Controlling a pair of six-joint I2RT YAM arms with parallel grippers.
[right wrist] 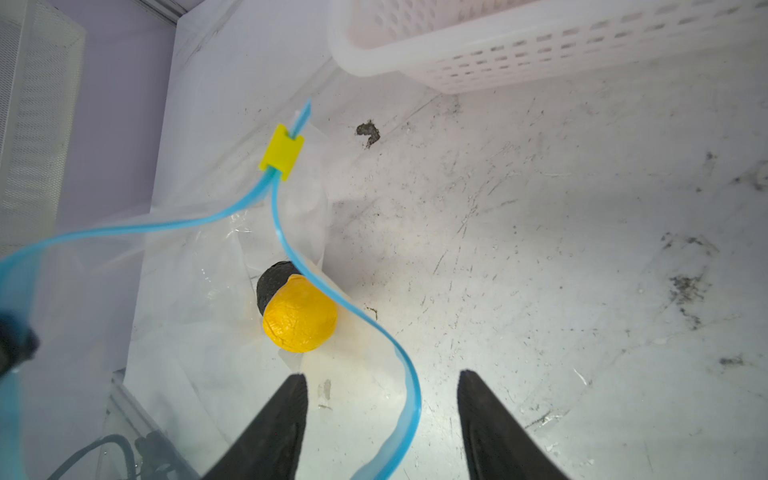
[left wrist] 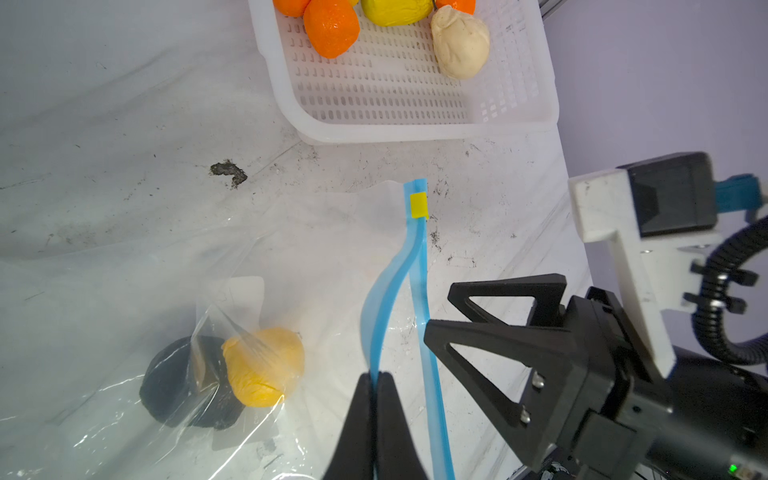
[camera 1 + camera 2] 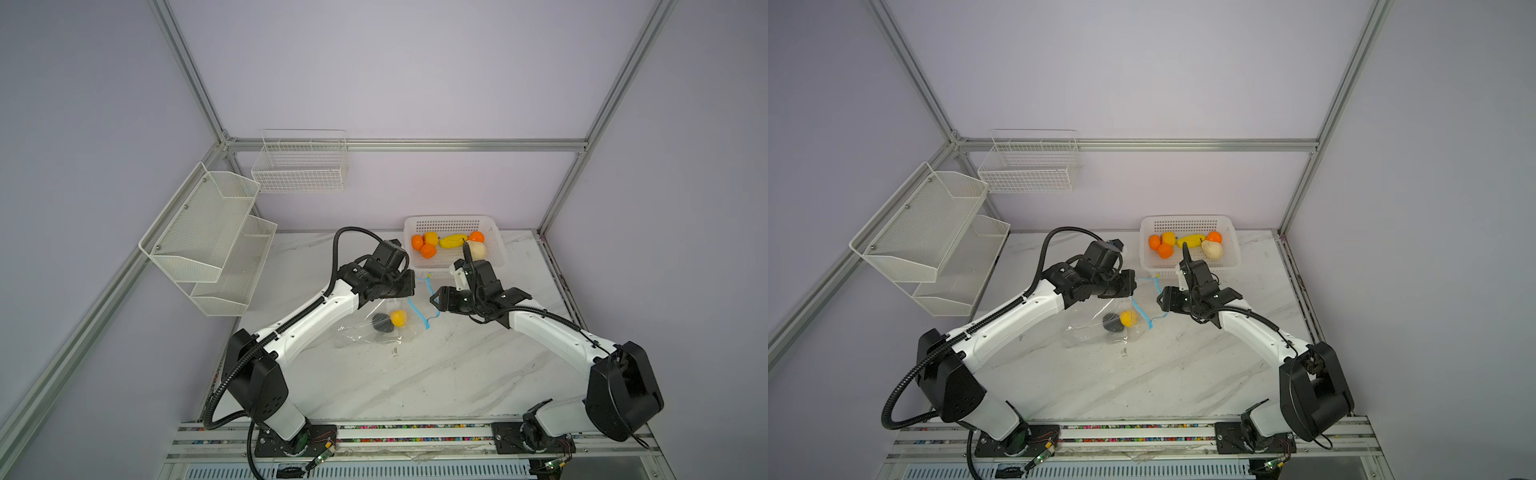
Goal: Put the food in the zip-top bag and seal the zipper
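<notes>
We see the zip-top bag near the middle of the table, its mouth held up off the table and facing 3 o'clock in both top views. The zipper runs along that mouth, its long axis roughly from 12 to 6 o'clock, with the yellow slider at the 12 o'clock end. Its two blue lips are parted and bowed. The left gripper is pinched tight on one lip. The right gripper has its jaws well apart with the other lip passing between them, and we cannot tell whether either finger touches it. Inside the bag a dark lump and a yellow fruit sit touching. The rest of the food lies in the white basket at 1 o'clock of the bag. The table is marble-patterned, scuffed and speckled, set among lilac walls, an aluminium frame and wire shelves at 10 o'clock. In the top views the left wrist hides its own fingers and the bag's upper part. The clear plastic's outline is hard to trace, and the basket is cut off in both wrist views.
</notes>
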